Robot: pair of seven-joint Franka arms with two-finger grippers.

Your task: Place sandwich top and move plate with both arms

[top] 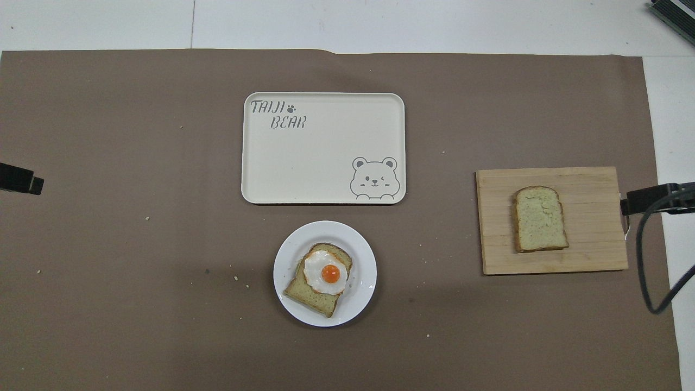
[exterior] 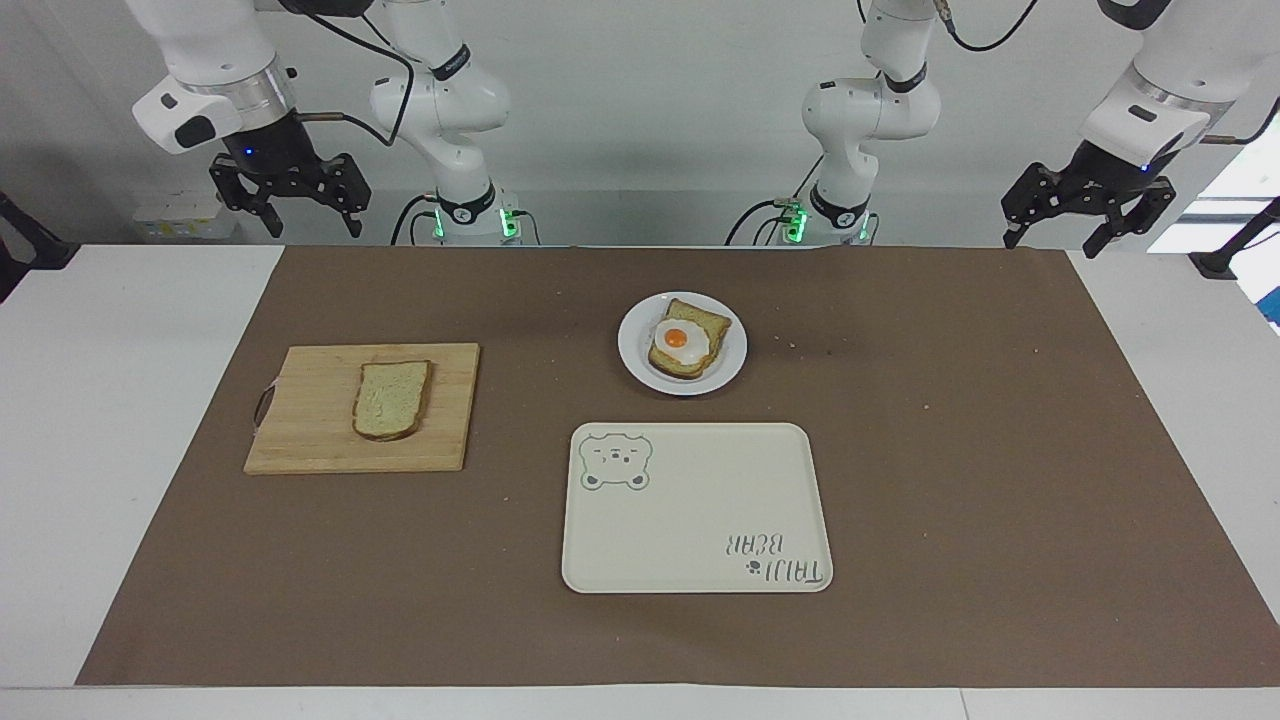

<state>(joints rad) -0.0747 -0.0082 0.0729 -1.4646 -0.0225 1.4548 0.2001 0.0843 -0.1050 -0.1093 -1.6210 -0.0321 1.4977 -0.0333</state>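
Fingers on both grippers hang spread and hold nothing; the right gripper (exterior: 288, 205) sits at the upper left of the facing view, raised near the handle end of the cutting board, and the left gripper (exterior: 1087, 215) mirrors it at the upper right, likewise raised and waiting; neither touches anything.

Below the right gripper in that view, at centre left, lies the sandwich top (exterior: 392, 399), flat on a wooden cutting board (exterior: 310, 440) toward the right arm's end of the table; its long axis runs roughly toward and away from the robots, with the rounded crust end at the bottom of the facing view, away from them. In the overhead view the same slice (top: 540, 219) shows at right centre, on the board (top: 592, 255).

The plate (exterior: 635, 345) stands a little above the facing view's centre, carrying a toast slice with a fried egg (exterior: 680, 340); directly below it in that view, farther from the robots, is the cream bear tray (exterior: 690, 540), just beside the plate but not touching.

Judging from this layout, no step has begun; the right arm is plainly the nearer one to the bread, which lies down the frame from its spread fingers; closing across the slice's shorter width looks the easier grasp, then a carry toward frame centre to set it on the egg.
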